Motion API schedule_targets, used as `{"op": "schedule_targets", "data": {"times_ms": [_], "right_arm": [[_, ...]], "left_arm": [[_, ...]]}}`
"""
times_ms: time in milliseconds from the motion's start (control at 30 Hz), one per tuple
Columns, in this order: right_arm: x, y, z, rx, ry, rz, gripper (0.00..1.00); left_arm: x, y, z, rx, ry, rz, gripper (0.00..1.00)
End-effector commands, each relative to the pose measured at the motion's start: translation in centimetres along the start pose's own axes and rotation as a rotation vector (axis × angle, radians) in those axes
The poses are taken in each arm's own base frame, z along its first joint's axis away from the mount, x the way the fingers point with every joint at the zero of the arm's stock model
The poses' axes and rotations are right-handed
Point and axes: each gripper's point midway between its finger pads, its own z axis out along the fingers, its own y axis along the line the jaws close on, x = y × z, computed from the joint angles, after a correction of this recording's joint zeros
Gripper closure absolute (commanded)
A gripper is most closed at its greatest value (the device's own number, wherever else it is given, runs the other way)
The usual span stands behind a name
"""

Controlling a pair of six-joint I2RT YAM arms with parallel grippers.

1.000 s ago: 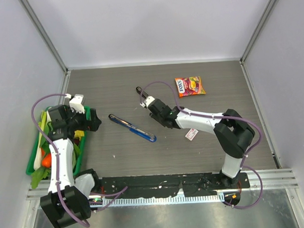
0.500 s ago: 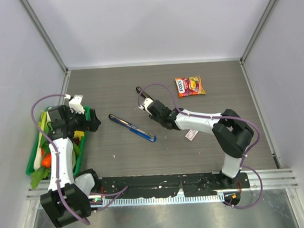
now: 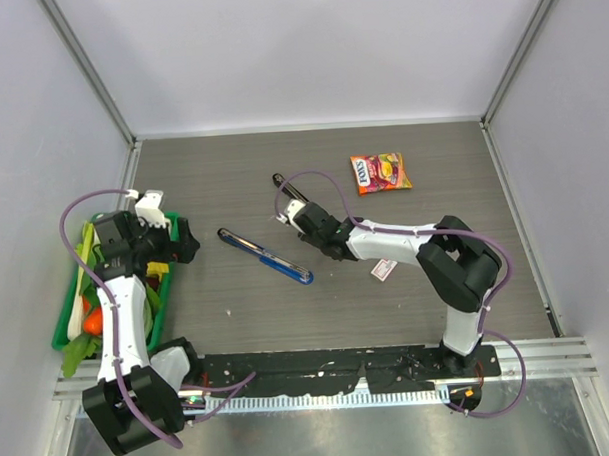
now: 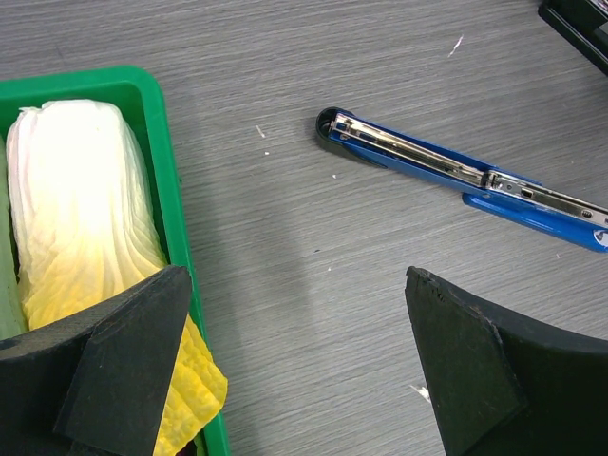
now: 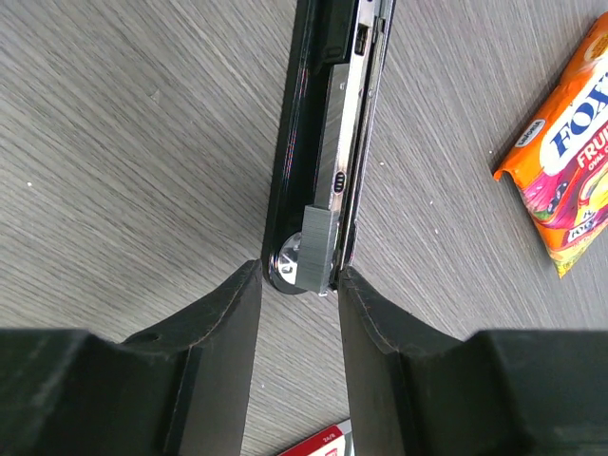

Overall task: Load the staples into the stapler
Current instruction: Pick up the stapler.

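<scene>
From above, my right arm (image 3: 395,243) stretches over the grey wood-grain table (image 3: 212,171) to the stapler (image 3: 284,189). It is a slim black bar lying near the middle, so my right jaws meet its near end lengthwise. A blue stapler (image 3: 266,255) lies opened flat just left of it. A small white-and-red box (image 3: 384,269) sits by my forearm, and an orange snack bag (image 3: 381,171) lies farther back. My left arm (image 3: 122,294) hangs by the green basket (image 3: 58,335), clear of the work.

At my left wrist, the left jaws are spread wide and hold nothing. They hover over bare table between the basket's plastic rim and the blue stapler, whose shiny metal rail is exposed. A pale, crinkled cabbage (image 4: 76,209) lies in the basket.

At my right wrist, the black stapler lies opened, its glossy shell beside a bare steel channel. A short dull-grey block, which I judge to be the staples (image 5: 320,245), sits at the channel's near end. My right jaws stand half closed, their matte tips flanking that end. Whether they pinch it I cannot tell.
</scene>
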Motion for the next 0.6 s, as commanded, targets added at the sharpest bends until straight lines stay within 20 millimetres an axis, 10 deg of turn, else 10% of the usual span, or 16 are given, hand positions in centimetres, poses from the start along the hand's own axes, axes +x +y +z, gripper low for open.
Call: {"op": "schedule_targets", "data": {"times_ms": [0,567], "right_arm": [[-1.45,-0.26,0.12,0.021,-0.044,0.002,0.57],[-1.57,-0.56,0.59,0.052,-0.055,0.0,0.65]], "left_arm": [[-0.46,0.2,-0.02,0.003,-0.022,0.012,0.0],[-0.51,0.12,-0.05,0.011,-0.026,0.01,0.0]]}}
